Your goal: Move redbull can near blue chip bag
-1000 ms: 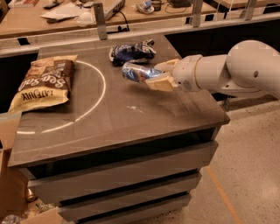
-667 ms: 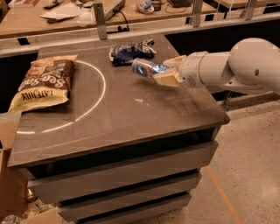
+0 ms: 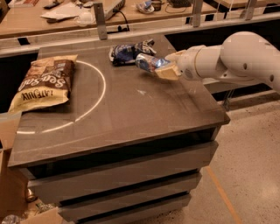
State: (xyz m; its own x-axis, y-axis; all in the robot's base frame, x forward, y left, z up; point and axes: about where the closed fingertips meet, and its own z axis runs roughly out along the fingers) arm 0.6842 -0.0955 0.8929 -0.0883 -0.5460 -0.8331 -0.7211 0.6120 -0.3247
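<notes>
The redbull can (image 3: 148, 62) is blue and silver and lies tilted on its side in my gripper (image 3: 164, 68), held just above the table top. My gripper reaches in from the right on a white arm and is shut on the can. The blue chip bag (image 3: 127, 52) is dark blue and wrinkly and lies at the back middle of the table. The can's far end is right beside the bag's right end, close to touching it.
A brown-and-tan chip bag (image 3: 43, 83) lies at the table's left side. A white arc (image 3: 98, 94) is painted on the dark grey table (image 3: 131, 113). A wooden counter with clutter (image 3: 65, 11) runs behind. The table's right edge is under my arm.
My gripper has carried the can toward the back of the table, closer to the blue chip bag. The bags have not moved.
</notes>
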